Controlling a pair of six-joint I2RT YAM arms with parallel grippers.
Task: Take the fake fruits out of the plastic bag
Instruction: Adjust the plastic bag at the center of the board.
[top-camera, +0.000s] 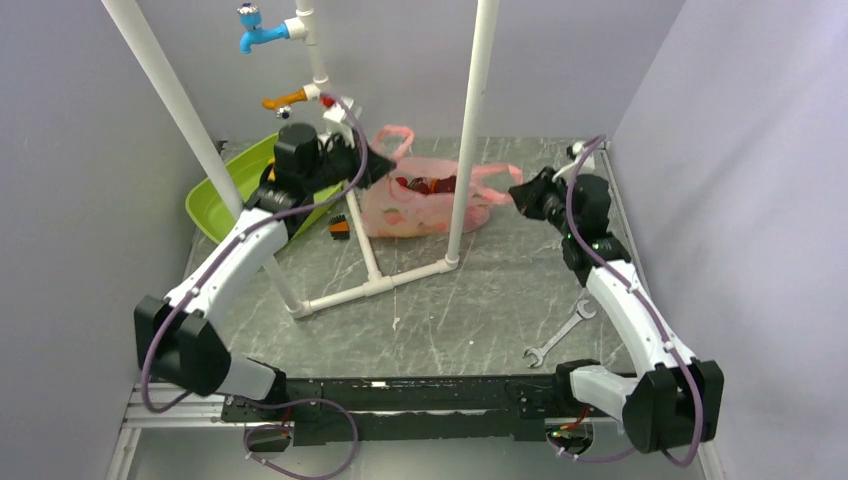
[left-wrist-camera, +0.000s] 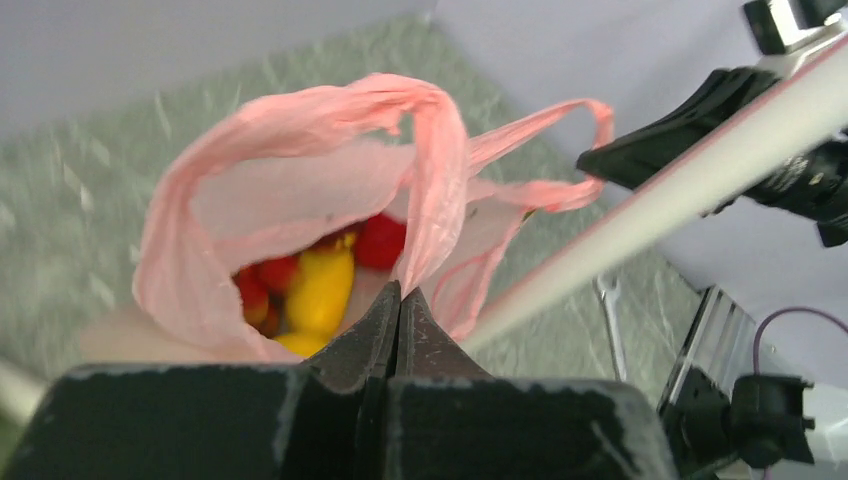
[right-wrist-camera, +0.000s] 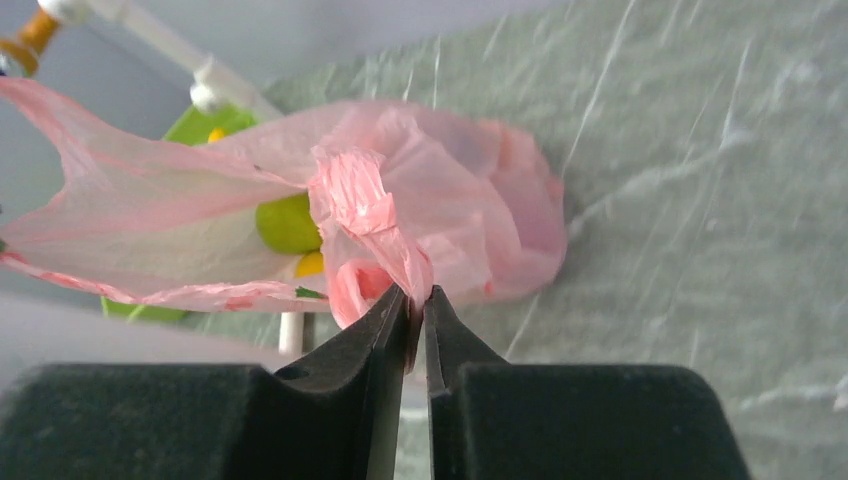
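The pink plastic bag (top-camera: 420, 210) lies at the back of the table, its mouth held open between both grippers. My left gripper (left-wrist-camera: 401, 287) is shut on a strip of the plastic bag (left-wrist-camera: 200, 240) at its near rim. In the top view that left gripper (top-camera: 385, 166) is at the bag's left end. My right gripper (right-wrist-camera: 418, 295) is shut on a bunched handle of the plastic bag (right-wrist-camera: 450, 200), and in the top view the right gripper (top-camera: 514, 192) is at the bag's right end. Inside lie the fake fruits: a yellow oval one (left-wrist-camera: 320, 290) and red ones (left-wrist-camera: 381, 240).
A white pipe frame (top-camera: 466, 130) stands just in front of the bag, with blue (top-camera: 255, 30) and orange (top-camera: 285, 98) taps above. A green tub (top-camera: 225, 185) sits at the back left, a small orange-black object (top-camera: 340, 227) beside it. A wrench (top-camera: 560, 335) lies near the right arm.
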